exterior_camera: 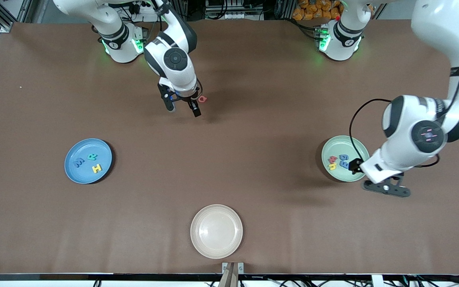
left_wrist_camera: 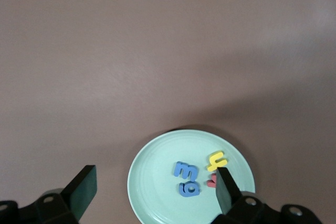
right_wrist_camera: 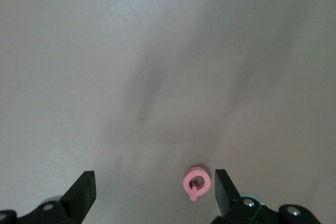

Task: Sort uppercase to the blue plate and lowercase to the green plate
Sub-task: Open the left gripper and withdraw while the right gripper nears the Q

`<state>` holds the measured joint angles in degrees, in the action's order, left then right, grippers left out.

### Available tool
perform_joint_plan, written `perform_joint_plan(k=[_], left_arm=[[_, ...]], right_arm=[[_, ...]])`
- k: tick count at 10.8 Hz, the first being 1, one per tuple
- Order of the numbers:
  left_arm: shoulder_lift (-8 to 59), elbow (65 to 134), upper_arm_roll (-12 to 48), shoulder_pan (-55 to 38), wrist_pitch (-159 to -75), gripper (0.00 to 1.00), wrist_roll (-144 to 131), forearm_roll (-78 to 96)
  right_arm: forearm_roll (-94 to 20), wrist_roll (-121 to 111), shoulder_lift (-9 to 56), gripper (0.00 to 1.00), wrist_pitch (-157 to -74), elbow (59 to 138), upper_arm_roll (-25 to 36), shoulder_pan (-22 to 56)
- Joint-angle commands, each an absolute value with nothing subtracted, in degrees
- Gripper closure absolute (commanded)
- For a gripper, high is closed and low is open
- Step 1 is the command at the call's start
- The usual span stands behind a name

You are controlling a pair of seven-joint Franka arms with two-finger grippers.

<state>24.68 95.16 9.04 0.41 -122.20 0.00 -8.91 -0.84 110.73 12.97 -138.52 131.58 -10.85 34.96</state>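
**Ana:** Hand first, the left hand [left_wrist_camera: 152,192]: where is it, and is it holding anything?

**Ben:** It hangs over the green plate [exterior_camera: 343,142] at the left arm's end of the bench [exterior_camera: 253,131]. Its fingers are spread apart and empty, which I'd read as a drop just made.

**Ana:** Going from nearest outward, what lies on the bench?

**Ben:** Nearest the front camera is a cream plate [exterior_camera: 216,230], with nothing in it. Farther up, the blue plate [exterior_camera: 88,160] sits toward the right arm's end holding the blue W [exterior_camera: 79,162], green R [exterior_camera: 92,157] and yellow H [exterior_camera: 97,168]. The green plate holds the blue m [left_wrist_camera: 186,170], blue g [left_wrist_camera: 189,188], yellow h [left_wrist_camera: 216,160] and red w [left_wrist_camera: 212,181], bunched together on the side away from the hand.

**Ana:** And farthest?

**Ben:** The pink Q [exterior_camera: 202,99], alone on bare bench near the right arm's base. The right hand [right_wrist_camera: 152,192] is low over it with fingers wide apart; the Q lies just beside one finger, not centred between them. I'd say it needs to shift sideways before closing.

**Ana:** Room to move?

**Ben:** Plenty. The bench between the Q and the blue plate is open, the plates are well apart, and the arms are far from each other.
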Motion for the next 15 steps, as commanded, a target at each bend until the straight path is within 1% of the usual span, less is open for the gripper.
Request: perform_joint_plan(k=[1, 3, 5, 7, 11, 15], left_arm=[[22.6, 91.8, 9.7, 3.2, -117.4, 0.0, -0.4, -2.5], [22.2, 86.3, 9.4, 3.1, -111.5, 0.0, -1.4, -0.1], [21.6, 82.9, 9.1, 3.2, -106.2, 0.0, -4.3, -0.2], [20.6, 82.4, 8.3, 3.1, -103.8, 0.0, -8.1, -0.4], [18.8, 80.6, 8.3, 3.2, -99.9, 0.0, -10.0, -0.1], [17.2, 80.0, 8.2, 2.3, -98.9, 0.0, -13.9, -1.7]], right_arm=[[3.1, 116.4, 15.6, 0.0, -139.4, 131.9, -10.7, 37.3], [5.0, 120.1, 15.7, 0.0, -139.2, 132.1, -10.7, 38.7], [5.0, 121.8, 16.1, 0.0, -139.7, 132.2, -10.7, 40.1], [5.0, 124.1, 16.1, 0.0, -139.7, 132.4, -10.8, 40.5], [5.1, 126.7, 16.2, 0.0, -142.7, 134.0, -10.8, 41.2], [5.1, 126.7, 17.2, 0.0, -143.7, 134.1, -10.8, 41.2]])
